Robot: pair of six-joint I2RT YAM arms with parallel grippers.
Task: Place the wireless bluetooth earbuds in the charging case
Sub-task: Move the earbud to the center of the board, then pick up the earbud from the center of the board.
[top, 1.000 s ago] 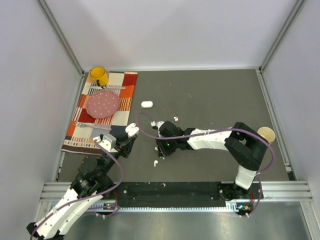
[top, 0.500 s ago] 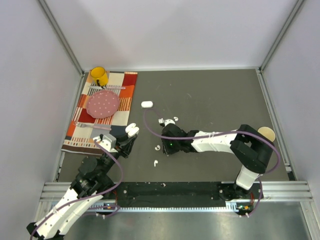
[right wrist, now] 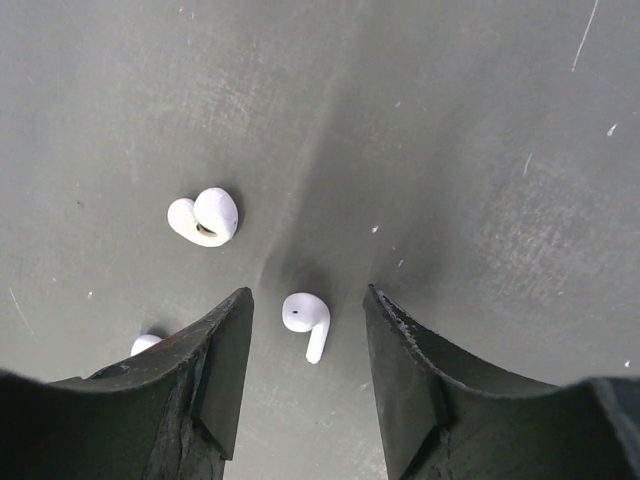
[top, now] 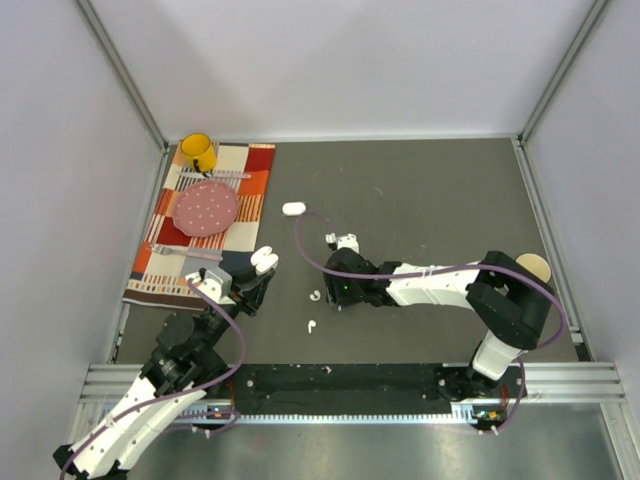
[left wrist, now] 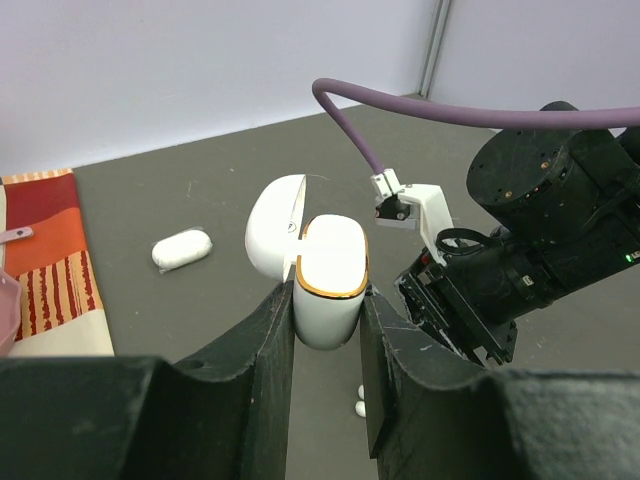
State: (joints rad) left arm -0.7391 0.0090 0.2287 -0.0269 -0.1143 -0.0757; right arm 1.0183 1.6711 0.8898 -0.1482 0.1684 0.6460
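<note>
Earbud (right wrist: 307, 322) loose on the surface (right wrist: 450, 150), between the spread fingers of the right gripper (right wrist: 306, 296), near the middle and a little toward the near edge.
Neither finger touches it, as far as we see. Beside it lies a white heart-shaped piece (right wrist: 205, 217) that we cannot identify, and a third white bit (right wrist: 145, 343) is half hidden behind one finger. From above we find only a white speck (top: 316, 296) beside the right wrist and a second speck (top: 310, 326) closer to the near edge; the arm covers the fingertips there. Our left gripper (left wrist: 325, 292) is clenched on the charging case (left wrist: 330, 275), its lid (left wrist: 275, 235) open; a closed case (left wrist: 182, 250) lies toward the far edge. The top view shows the striped cloth (top: 258, 165), pink plate (top: 207, 207) and yellow mug (top: 197, 152) at the far left corner.
</note>
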